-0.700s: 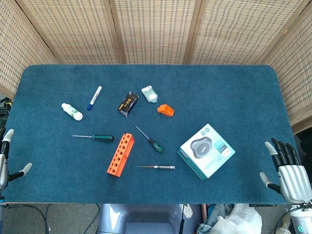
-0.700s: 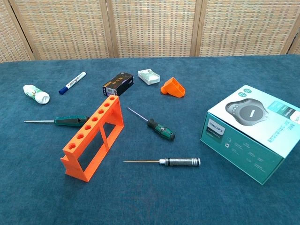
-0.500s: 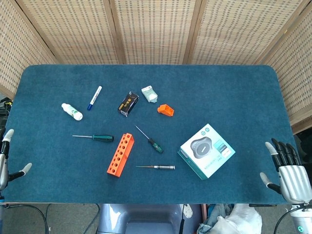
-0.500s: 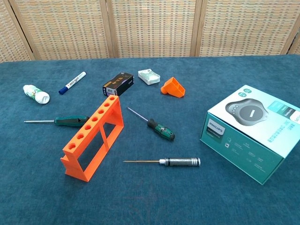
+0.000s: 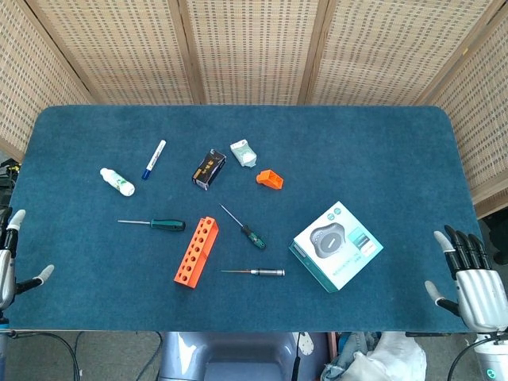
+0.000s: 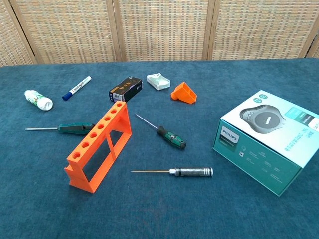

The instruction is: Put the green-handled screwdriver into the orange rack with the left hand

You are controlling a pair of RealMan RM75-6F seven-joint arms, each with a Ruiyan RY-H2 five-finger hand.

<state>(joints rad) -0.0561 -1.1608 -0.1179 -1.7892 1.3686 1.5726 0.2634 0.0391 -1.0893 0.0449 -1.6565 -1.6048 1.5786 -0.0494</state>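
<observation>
The green-handled screwdriver (image 5: 153, 224) lies flat on the blue worktop (image 5: 373, 151), left of centre in the head view, its thin shaft pointing toward the left edge of the frame and its dark green handle ending just beside the upper end of the orange rack (image 5: 197, 251). In the chest view the handle passes behind the rack's middle. The rack stands upright, its row of holes facing up, with nothing in any of them.

The left hand (image 5: 8, 262) shows only at the lower left edge of the head view, off the worktop's edge; its fingers (image 5: 13, 219) are spread and released, holding nothing. The right hand (image 5: 470, 278) sits at the lower right corner of the same view, likewise off the worktop, its dark fingers apart and empty.

To the right of the rack lies a second screwdriver (image 5: 244, 227) with a green and black handle, set diagonally, and below it a silver-handled precision driver (image 5: 255, 272). A teal Philips box (image 5: 336, 245) rests right of centre. Along the upper part of the worktop are a small white bottle (image 5: 117, 182), a blue marker (image 5: 154, 159), a black box (image 5: 209, 168), a pale green packet (image 5: 244, 153) and a small orange holder (image 5: 270, 179).
</observation>
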